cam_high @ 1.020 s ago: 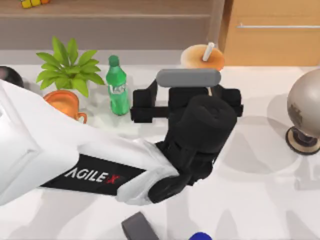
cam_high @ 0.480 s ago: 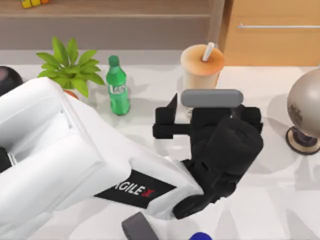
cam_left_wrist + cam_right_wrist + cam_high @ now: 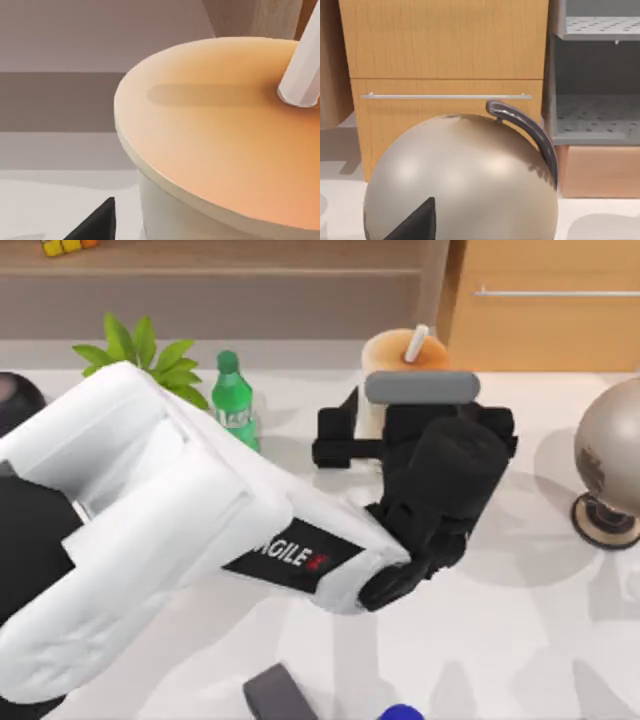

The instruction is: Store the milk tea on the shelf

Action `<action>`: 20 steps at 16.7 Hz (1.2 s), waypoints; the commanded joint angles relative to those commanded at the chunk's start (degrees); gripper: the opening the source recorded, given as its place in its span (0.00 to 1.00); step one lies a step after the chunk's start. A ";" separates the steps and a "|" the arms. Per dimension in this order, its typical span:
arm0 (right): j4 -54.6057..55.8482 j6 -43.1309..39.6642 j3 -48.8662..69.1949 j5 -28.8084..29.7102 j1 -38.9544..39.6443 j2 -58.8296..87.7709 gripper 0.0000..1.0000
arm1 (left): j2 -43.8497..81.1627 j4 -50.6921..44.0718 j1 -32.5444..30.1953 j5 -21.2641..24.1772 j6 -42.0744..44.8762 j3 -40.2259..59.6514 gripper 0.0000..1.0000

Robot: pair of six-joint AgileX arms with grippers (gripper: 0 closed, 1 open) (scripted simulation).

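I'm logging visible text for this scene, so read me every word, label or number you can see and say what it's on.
"AGILE", with a red mark after it: printed in white on the black band of the left arm, seen from the top view.
Green soda bottle: its label carries print that is too small to read.
Milk tea, cabinet and globe: no writing visible.

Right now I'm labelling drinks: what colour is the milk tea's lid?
Orange; the milk tea lid shows best in the left wrist view.
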 joint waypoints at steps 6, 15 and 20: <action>0.00 0.00 0.00 0.00 0.00 0.00 1.00 | 2.18 0.28 1.82 1.76 0.87 2.55 1.00; 0.00 0.00 0.00 0.00 0.00 0.00 1.00 | 2.18 0.28 1.82 1.76 0.87 2.55 0.32; 0.00 0.00 0.00 0.00 0.00 0.00 1.00 | 2.18 0.28 1.82 1.76 0.87 2.55 0.00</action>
